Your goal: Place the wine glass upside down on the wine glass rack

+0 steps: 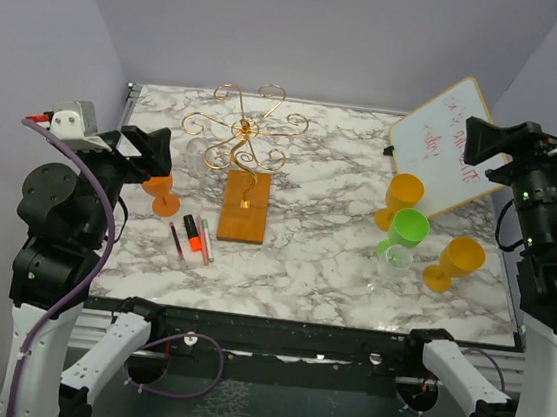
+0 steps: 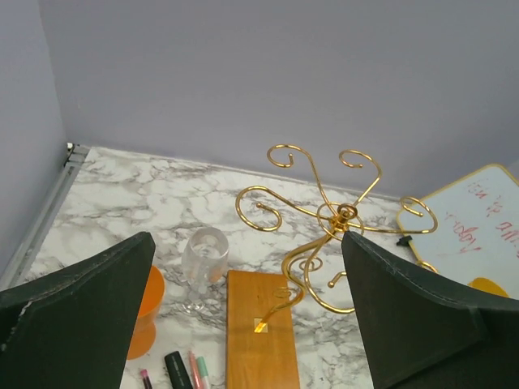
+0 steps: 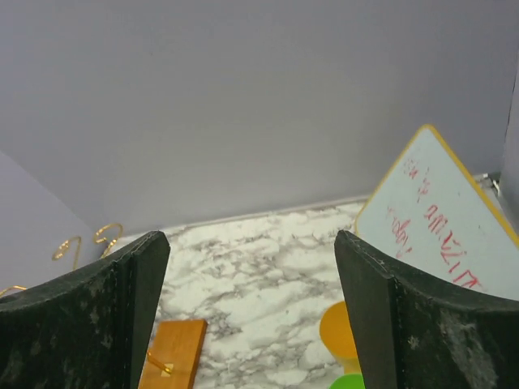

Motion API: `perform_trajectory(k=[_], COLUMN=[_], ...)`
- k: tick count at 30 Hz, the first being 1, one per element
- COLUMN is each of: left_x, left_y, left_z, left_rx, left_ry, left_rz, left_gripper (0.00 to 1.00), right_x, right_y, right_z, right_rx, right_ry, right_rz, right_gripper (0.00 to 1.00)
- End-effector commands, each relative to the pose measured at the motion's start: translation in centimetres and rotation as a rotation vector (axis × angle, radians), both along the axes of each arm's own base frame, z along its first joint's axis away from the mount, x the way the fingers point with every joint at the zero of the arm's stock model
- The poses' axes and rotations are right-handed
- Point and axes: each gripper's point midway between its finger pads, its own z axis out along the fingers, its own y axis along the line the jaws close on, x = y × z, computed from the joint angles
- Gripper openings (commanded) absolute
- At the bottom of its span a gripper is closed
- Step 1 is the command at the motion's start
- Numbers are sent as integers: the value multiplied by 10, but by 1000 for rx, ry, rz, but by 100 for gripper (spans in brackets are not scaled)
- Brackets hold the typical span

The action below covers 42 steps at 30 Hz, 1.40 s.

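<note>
The wine glass rack (image 1: 244, 129) has gold curled wire arms on a post, on an orange-brown wooden base (image 1: 244, 208), left of the table's middle. It also shows in the left wrist view (image 2: 336, 215). A clear wine glass (image 2: 203, 258) stands upright just left of the base. A second clear glass (image 1: 394, 261) stands at the right among coloured ones. My left gripper (image 1: 156, 154) is open and empty, raised left of the rack, and the left wrist view (image 2: 247, 243) shows it aimed at the rack. My right gripper (image 1: 478, 151) is open and empty, raised at the right edge.
An orange glass (image 1: 162, 195) stands by the left gripper. Several pens (image 1: 195, 238) lie left of the base. Two yellow-orange glasses (image 1: 401, 198) (image 1: 455, 263) and a green one (image 1: 404, 232) stand at the right. A whiteboard (image 1: 444, 147) leans at the back right.
</note>
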Motion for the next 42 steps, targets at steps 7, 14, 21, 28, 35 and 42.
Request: perform_trajectory(k=[7, 14, 21, 28, 35, 42], left_x=[-1, 4, 16, 28, 39, 43], left_y=[-33, -45, -48, -51, -52, -44], left_z=[-35, -58, -70, -74, -85, -79], left_rx=[-1, 13, -13, -35, -74, -58], left_ry=[71, 125, 165, 185, 236, 205], left_rz=[-184, -244, -239, -239, -217, -174], left_gripper=[99, 99, 99, 99, 99, 99], right_x=[37, 61, 82, 116, 140, 148], right_y=[24, 33, 35, 42, 46, 53], right_z=[-129, -225, -279, -320, -351, -362], right_rx=[-9, -74, -58, -90, -189, -298], right_ry=[403, 699, 825, 900, 959, 987], right_rz=[109, 160, 144, 67, -30, -51], right_gripper=[91, 75, 67, 54, 45, 19])
